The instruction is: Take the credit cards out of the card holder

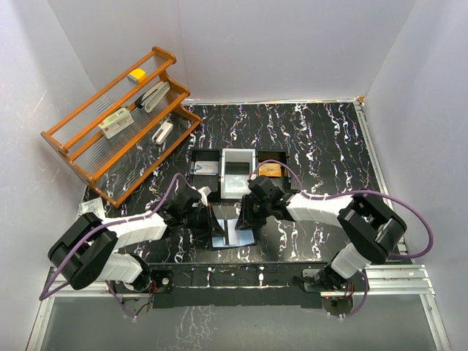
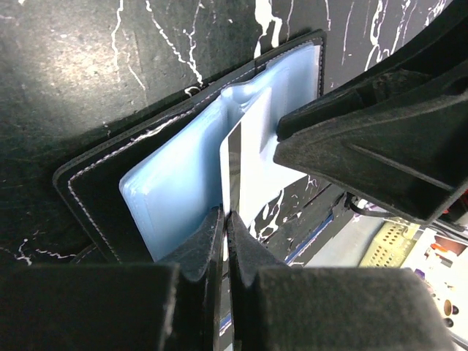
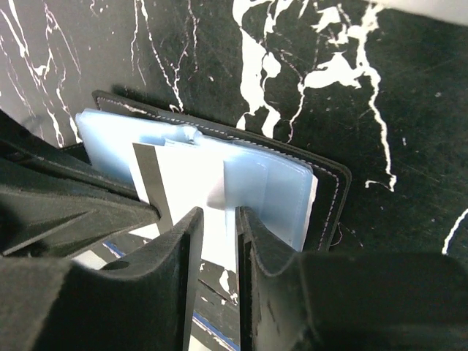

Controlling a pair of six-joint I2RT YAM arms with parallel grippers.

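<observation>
- Black three-compartment tray: the left bay holds a grey card and the right bay an orange card. The middle bay shows white walls and a dark floor; its contents are unclear.
- Orange rack, left of the tray against the wall: a few small items sit on its shelves, one yellow and one white box with a red label.
- Card holder: it lies on the table just in front of the tray's middle bay, on the arm-base side.
- It lies open and flat, black outside down and light blue inside up. Its long axis runs parallel to the tray's long side.
- White card with a black stripe: it sits partly in a clear pocket and ends within the holder's edge on the side away from the tray.
- Left gripper: it is at the holder's end nearer the tray's left bay. Its fingers are pressed together on the white card, which shows edge-on between the tips.
- Right gripper: it is at the holder's other half, close beside the left one. Its jaws stand a narrow gap apart with the white card showing in the gap. Cannot tell whether they pinch the card, the pocket, or nothing.
</observation>
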